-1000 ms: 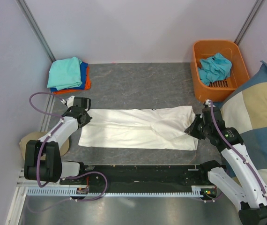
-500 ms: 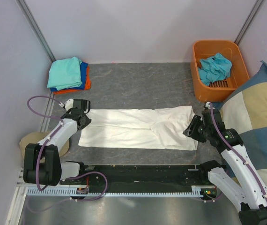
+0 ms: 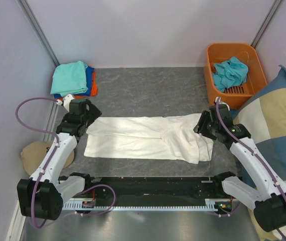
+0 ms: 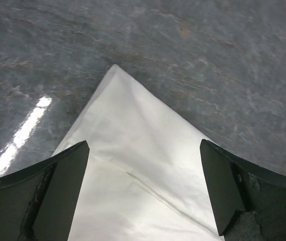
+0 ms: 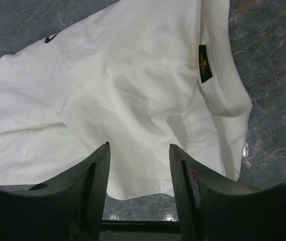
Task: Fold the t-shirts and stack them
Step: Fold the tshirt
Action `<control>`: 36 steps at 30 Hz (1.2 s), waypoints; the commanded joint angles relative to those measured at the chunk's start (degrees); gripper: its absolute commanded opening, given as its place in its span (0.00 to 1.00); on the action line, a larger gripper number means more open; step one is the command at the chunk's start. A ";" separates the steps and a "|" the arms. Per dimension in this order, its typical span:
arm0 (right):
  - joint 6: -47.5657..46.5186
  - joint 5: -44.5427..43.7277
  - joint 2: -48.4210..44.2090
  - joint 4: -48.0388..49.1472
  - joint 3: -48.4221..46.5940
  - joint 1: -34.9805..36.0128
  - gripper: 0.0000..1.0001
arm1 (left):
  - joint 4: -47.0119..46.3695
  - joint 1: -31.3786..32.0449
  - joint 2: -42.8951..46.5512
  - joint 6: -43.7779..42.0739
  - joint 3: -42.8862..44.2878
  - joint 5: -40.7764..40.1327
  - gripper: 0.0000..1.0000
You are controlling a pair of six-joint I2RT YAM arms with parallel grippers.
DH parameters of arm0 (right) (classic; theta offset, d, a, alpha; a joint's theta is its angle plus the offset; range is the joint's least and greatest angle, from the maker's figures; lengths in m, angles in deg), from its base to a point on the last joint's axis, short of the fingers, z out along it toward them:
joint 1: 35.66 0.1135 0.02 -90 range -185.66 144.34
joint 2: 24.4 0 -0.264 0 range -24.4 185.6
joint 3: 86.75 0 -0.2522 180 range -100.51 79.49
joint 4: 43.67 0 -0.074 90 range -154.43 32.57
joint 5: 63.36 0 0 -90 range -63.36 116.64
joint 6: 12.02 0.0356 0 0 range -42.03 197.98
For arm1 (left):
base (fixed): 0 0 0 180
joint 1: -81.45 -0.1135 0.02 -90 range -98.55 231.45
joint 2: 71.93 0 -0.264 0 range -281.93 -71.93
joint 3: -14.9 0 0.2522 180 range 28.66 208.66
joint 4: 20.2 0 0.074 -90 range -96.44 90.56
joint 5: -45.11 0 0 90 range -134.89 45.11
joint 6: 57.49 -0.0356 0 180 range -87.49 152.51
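Long strip of white tee (image 3: 143, 138) lies flat L–R across centre of tabletop (image 3: 148, 90). Its R end is rumpled, w/ a flap doubled over.

L hand (image 3: 89, 122) is at the strip's L end. Fingers are wide apart, the cloth's pointed corner lies below the gap, nothing gripped.

R hand (image 3: 200, 129) is over the R end. Fingers are apart, gap narrower than the L one, white cloth showing through it. The pads don't touch the cloth. Small dark label (image 5: 202, 63) sits near the tee's edge band.

Far-L corner: teal tee (image 3: 68, 77) on top of blue tee (image 3: 89, 79) and orange tee (image 3: 95, 89), stacked. Far R: crumpled teal-blue tee (image 3: 230, 72) inside orange basket (image 3: 210, 75).
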 commanded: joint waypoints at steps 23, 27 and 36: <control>-0.24 -8.54 13.15 12.94 9.27 2.95 0.51 | -26.27 56.17 -27.79 -11.06 7.72 4.55 0.72; -0.15 -8.45 13.50 13.38 9.53 3.13 0.51 | -26.70 57.41 -32.18 -10.01 9.74 5.43 0.70; 0.20 -6.52 16.74 16.45 11.29 3.04 0.51 | -27.32 59.34 -36.50 -8.16 11.67 7.28 0.66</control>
